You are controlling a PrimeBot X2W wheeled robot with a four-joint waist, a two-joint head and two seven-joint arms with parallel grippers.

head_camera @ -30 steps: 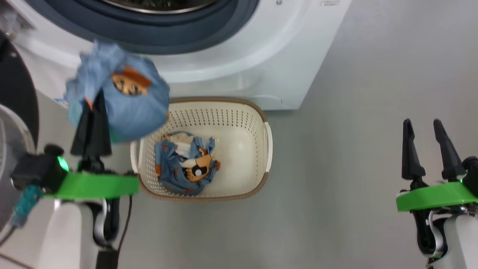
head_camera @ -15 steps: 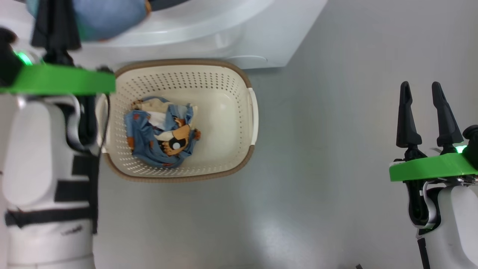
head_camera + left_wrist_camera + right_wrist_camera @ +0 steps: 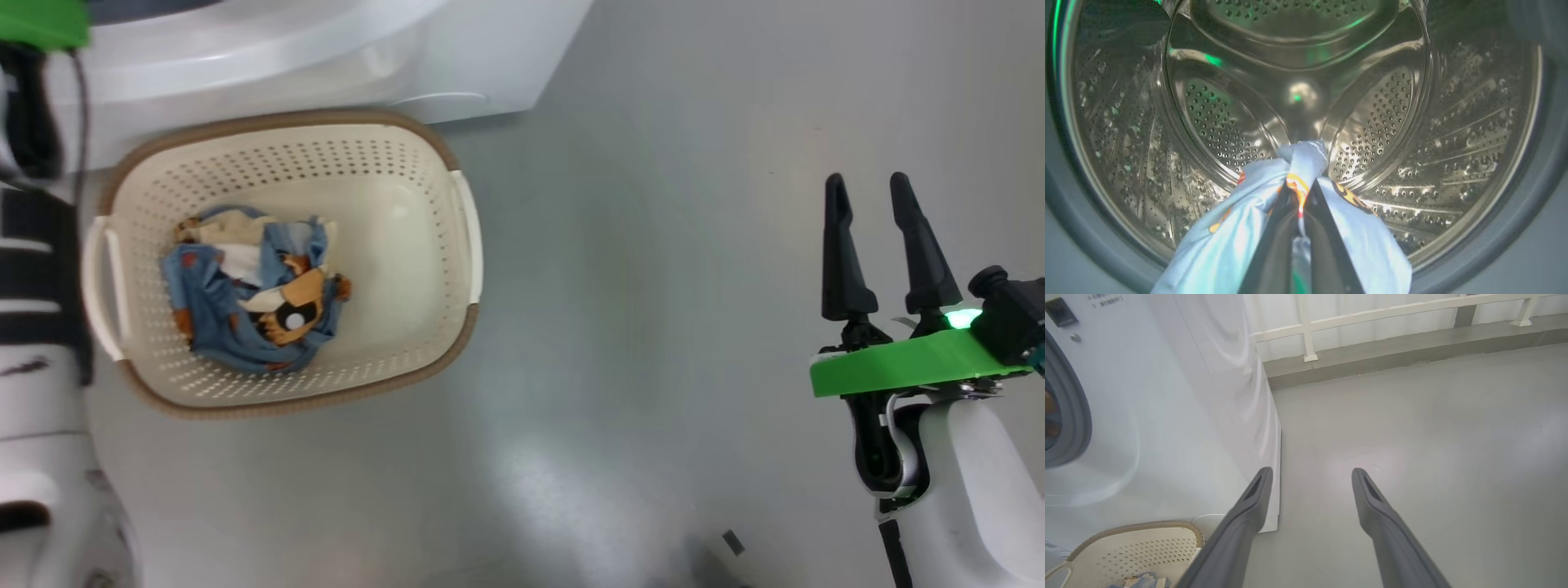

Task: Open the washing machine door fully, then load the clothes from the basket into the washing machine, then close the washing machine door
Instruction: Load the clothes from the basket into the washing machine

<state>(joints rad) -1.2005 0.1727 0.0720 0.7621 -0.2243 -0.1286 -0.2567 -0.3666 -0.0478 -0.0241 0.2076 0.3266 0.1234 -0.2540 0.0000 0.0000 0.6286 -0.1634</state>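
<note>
I count one washing machine (image 3: 1167, 416) with one steel drum (image 3: 1453, 143), and one basket (image 3: 392, 188) with two side handles (image 3: 469, 237). I see one heap of clothes (image 3: 220, 318) in it, its pieces too tangled to number, plus one more garment (image 3: 1229, 237). I have two hands, the left hand (image 3: 1300, 192) and the right hand (image 3: 866, 181), with two fingers (image 3: 841, 261) each.

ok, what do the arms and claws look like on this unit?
The right claw has two long tapered black fingers on a bright green plate with a lit green LED, white forearm shell below. The left forearm is white with black straps and a thin black cable.
</note>
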